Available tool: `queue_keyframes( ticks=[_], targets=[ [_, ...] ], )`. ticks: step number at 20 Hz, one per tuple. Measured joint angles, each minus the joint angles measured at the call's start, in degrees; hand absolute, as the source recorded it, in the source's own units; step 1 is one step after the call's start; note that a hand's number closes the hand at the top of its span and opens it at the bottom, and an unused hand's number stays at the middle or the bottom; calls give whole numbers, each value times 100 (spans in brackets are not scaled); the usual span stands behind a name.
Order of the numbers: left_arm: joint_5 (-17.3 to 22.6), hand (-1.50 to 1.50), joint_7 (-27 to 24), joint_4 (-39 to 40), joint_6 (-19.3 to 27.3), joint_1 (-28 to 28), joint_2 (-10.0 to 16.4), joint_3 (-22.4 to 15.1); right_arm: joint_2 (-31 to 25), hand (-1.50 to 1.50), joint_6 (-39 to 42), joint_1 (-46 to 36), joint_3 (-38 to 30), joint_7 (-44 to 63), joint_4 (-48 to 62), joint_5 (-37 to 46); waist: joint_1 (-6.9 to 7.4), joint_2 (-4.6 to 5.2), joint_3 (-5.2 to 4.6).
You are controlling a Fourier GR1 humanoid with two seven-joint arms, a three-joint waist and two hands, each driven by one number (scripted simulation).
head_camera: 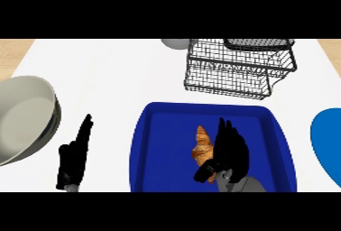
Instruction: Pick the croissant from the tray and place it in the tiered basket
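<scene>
A golden-brown croissant (202, 146) lies lengthwise in the middle of a blue tray (160, 149). My right hand (231, 149) hovers over the tray just right of the croissant, fingers straight and pointing away from me, thumb (205, 171) reaching over the croissant's near end. The hand is open and covers part of the croissant's right side. The black wire tiered basket (233, 67) stands beyond the tray at the back right. My left hand (73, 158) rests open on the white counter left of the tray, fingers up.
A large cream bowl (23, 117) sits at the left edge. A blue plate (328, 142) shows at the right edge. A grey round object (175, 43) lies behind the basket's left corner. Wooden surfaces flank the white counter at the far corners.
</scene>
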Motion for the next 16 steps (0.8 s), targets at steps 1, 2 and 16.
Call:
queue_keyframes(
  ticks=[1,2,16],
  targets=[
    [-13,0,9,-13,-3,0,-7,-3,1,-150,-7,-7,-47,-11,46,-48,0,1,1],
    [-18,0,38,-37,1,8,-7,0,1,-150,-26,52,1,-8,54,-62,-1,-2,0],
    [-172,0,37,-104,-63,106,-118,76,-35,150,-350,-73,110,-174,606,-150,-6,-28,-21]
  ],
)
